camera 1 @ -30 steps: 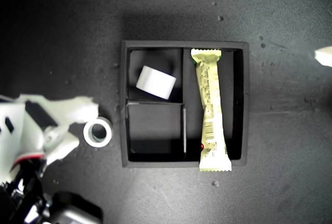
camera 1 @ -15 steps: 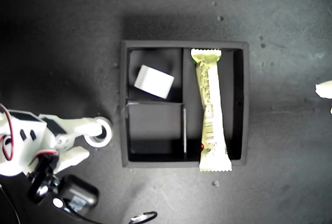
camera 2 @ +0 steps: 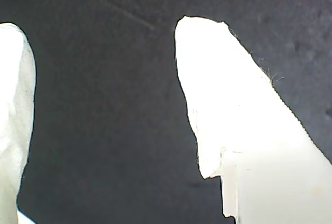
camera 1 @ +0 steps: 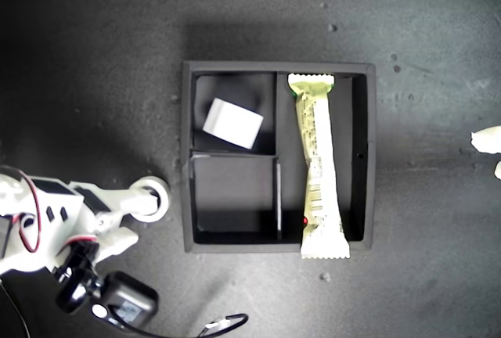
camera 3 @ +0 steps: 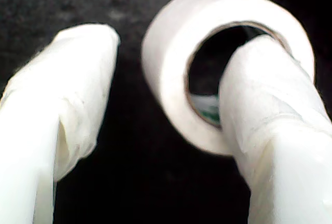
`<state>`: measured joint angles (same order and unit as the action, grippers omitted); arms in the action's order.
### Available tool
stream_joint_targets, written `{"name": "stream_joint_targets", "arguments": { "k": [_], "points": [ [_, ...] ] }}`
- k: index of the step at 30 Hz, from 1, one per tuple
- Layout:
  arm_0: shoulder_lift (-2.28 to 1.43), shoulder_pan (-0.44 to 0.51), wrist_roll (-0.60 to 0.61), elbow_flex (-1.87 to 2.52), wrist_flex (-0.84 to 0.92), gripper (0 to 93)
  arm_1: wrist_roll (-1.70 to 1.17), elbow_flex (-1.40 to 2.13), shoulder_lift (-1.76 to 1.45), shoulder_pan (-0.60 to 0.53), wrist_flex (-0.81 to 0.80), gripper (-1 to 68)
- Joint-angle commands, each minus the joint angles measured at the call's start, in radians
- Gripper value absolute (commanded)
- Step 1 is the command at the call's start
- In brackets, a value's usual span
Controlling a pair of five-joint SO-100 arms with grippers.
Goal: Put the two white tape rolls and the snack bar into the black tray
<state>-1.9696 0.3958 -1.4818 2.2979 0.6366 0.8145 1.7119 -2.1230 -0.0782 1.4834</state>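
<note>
Jaws apart, one finger (camera 3: 270, 105) of my second gripper (camera 1: 135, 214) through small white tape ring (camera 3: 176, 73), just beside square matte black tray (camera 1: 186, 158); my first gripper (camera 2: 104, 110) spread over bare dark surface.

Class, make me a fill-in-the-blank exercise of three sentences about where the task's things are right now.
1. The snack bar lies in the black tray's ______ compartment.
2. One pincer finger of my second gripper reaches into the ______ of the loose tape roll.
3. The other tape roll lies ______ the tray.

Missing words: long; hole; inside
</note>
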Motion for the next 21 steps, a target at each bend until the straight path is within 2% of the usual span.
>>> {"name": "stream_joint_targets", "arguments": {
  "k": [1, 10, 12, 14, 16, 18, 21],
  "points": [
    [0.011, 0.012, -0.011, -0.032, -0.017, 14.8, 0.015, -0.003, -0.029, -0.003, -0.017, 17.2],
    [0.100, 0.014, -0.081, -0.046, -0.008, 12.4, 0.018, -0.006, -0.029, -0.003, -0.020, 17.2],
    [0.144, 0.000, -0.097, -0.055, -0.005, 9.2, 0.020, -0.011, -0.029, -0.009, -0.020, 17.2],
    [0.207, -0.032, -0.104, -0.071, -0.005, 2.0, 0.031, -0.005, -0.029, -0.023, -0.029, 17.2],
    [0.227, -0.067, -0.101, -0.084, 0.009, 0.0, 0.046, 0.023, -0.029, -0.041, -0.060, 17.2],
    [0.209, -0.097, -0.071, -0.166, 0.140, 0.0, 0.071, 0.075, -0.029, -0.064, -0.117, 17.2],
    [0.218, -0.138, 0.012, -0.457, 0.494, 0.0, 0.144, 0.192, -0.037, -0.078, -0.198, 16.9]
  ]
}}
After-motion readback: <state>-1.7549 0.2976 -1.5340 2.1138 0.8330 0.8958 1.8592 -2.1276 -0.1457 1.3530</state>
